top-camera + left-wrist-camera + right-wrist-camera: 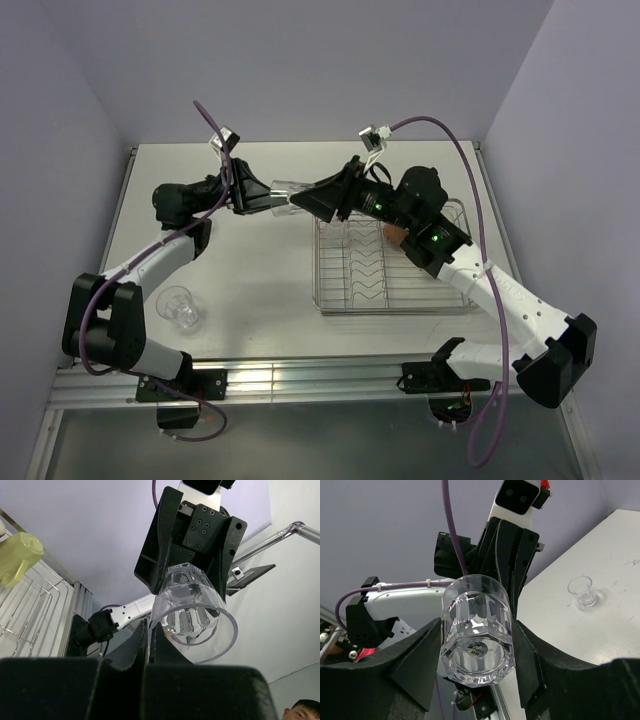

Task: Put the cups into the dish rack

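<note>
At the far left a second tumbler [180, 305] stands upright on the table [260, 290], well apart from everything else and not yet loaded. Past it, the left end effector [262, 197] is closed on the rim wall of a tumbler [285, 197], pinching the thin glass between its fingers. The tumbler lies on its side in mid-air, above the table just beside the rack's far-left corner. On its other end the right end effector [318, 200] is clamped across the thick faceted base, so both arms grip the one glass. To the right sits the rack [390, 310], with a yellow-green mug [20, 555] and a pinkish mug [397, 233] already in it.

The danger, I'd say, is in the handover. If the left lets go before the right's hold on the slick base is sound, the glass could slide out and drop onto the table or the wires. If either arm pulls while both are clamped, the rim could chip or the glass twist loose.
</note>
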You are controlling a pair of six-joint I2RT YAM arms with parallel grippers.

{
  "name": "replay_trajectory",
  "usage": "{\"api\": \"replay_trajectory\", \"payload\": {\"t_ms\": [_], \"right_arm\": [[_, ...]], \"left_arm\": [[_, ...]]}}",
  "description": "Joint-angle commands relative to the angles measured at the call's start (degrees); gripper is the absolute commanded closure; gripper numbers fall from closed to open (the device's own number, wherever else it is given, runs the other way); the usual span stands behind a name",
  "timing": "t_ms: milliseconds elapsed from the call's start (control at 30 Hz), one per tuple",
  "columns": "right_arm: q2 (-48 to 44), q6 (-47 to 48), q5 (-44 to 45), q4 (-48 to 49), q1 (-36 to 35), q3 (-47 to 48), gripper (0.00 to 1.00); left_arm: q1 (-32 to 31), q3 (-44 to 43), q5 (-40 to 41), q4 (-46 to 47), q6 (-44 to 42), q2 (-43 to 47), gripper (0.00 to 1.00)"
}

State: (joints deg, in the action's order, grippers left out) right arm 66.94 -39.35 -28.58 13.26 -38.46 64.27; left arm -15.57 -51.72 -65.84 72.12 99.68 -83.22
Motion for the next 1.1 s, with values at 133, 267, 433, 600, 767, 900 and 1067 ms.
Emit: {"api": "replay_trajectory", "payload": {"t_ms": [133, 267, 433, 600, 767, 900, 1067], "right_arm": [[-0.84, -0.46, -0.61, 2.39, 0.05, -0.02, 0.82], [-1.81, -0.2, 1.77, 0.99, 0.05, -0.02, 0.86], [-4.09, 1.21, 5.45, -2.62, 0.75, -0.28, 0.87], [-6.47, 2.79, 7.92, -7.53, 2.24, -0.29, 0.87], [-6.56, 6.39, 13.97, -17.89, 3.12, 2.34, 0.87], [-2.0, 11.74, 23.37, -35.52, 3.13, 9.53, 0.88], [6.88, 15.53, 35.51, -47.87, 2.42, 14.65, 0.9]], "left_arm": [[-0.25, 0.66, 0.46, 7.17, 1.4, -0.54, 0.99], [-0.16, 0.75, 0.8, 0.94, -4.12, 0.69, 0.8], [0.89, 0.22, 1.94, -11.46, -12.04, 4.38, 0.66], [5.11, 1.1, 3.26, -15.87, -14.42, 6.23, 0.62], [12.74, 3.47, 3.79, -22.86, -18.36, 8.07, 0.6], [17.14, -0.64, 8.34, -54.8, -39.15, 12.19, 0.6], [16.8, -8.66, 31.08, -83.53, -60.98, 15.28, 0.59]]}}
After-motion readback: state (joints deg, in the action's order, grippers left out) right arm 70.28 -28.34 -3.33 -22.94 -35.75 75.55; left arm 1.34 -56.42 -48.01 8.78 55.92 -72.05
